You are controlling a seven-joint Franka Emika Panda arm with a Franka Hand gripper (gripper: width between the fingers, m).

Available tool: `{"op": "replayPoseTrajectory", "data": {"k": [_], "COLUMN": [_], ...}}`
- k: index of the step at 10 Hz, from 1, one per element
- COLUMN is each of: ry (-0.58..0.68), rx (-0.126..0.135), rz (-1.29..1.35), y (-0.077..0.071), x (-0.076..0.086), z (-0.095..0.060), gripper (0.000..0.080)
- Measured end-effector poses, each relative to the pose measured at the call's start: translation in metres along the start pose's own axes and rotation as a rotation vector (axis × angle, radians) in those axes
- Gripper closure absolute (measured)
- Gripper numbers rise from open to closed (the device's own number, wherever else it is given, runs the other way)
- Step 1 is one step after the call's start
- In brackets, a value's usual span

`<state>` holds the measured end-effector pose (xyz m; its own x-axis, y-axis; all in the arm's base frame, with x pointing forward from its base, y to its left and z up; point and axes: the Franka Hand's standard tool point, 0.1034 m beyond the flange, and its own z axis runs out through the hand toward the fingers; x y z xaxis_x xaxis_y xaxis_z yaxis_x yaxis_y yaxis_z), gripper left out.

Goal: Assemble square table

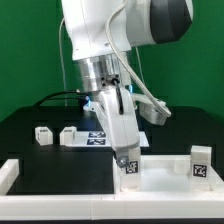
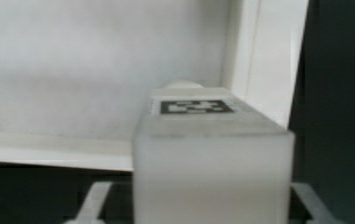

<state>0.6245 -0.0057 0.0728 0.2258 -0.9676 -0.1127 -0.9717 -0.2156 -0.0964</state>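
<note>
We see a white leg standing upright in the middle, gripped by the gripper, with its black-white tag on its side. Behind it lies a white slab with a raised white edge, then the black table.

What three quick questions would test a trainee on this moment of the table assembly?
1. True or false: the gripper is shut on a white leg.
2. Multiple choice: how many free legs stand apart from the gripper in the exterior view? A one, B three, C six.
3. Short answer: what marks the held leg's side face in the wrist view?

Key: 1 true. 2 B. 3 a black-white tag.
</note>
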Motion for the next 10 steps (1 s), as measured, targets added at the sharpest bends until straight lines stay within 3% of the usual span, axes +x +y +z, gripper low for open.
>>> {"op": "replayPoseTrajectory", "data": {"k": [1,3,6,8,10], "ry": [0.038,0.037,0.032,0.071,0.08], "rx": [-0.029,-0.042,-0.043,-0.033,-0.025], "rz": [-0.224,-0.674,-0.882,-1.197,-1.173], "y": [0.001,-0.004,-0.004,-0.007,-0.005], "x": [-0.015,-0.021,-0.02,-0.011,-0.012], "z": [0.003,0.0,0.001,0.001,0.003], "gripper": [0.0511,0.0197,0.0152,0.0151,0.0151]}}
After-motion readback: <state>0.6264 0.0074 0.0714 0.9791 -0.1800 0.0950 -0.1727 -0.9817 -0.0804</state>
